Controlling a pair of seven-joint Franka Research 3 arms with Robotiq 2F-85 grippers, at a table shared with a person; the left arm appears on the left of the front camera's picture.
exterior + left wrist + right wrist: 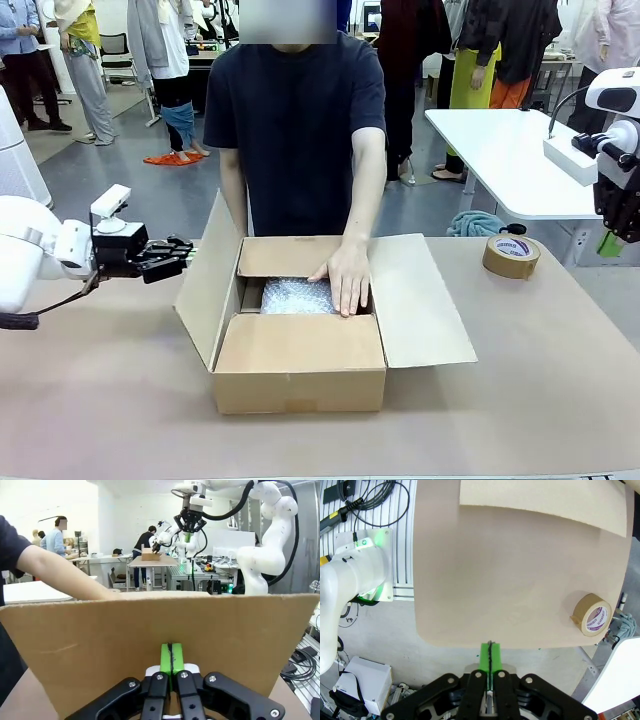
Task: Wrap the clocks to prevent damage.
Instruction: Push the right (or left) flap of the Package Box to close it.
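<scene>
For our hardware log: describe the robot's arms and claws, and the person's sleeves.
The left arm is glossy white and rounded, a black cable beneath. The left claw and right claw are black, with bolted links and bright green pads. The person's sleeves are short, dark navy.

The bubble wrap [292, 297] in the box [300, 378] covers whatever lies under it. The person's hand [345, 282] hides part of the bubble wrap. The other hand is behind a raised box flap [212, 285].
</scene>
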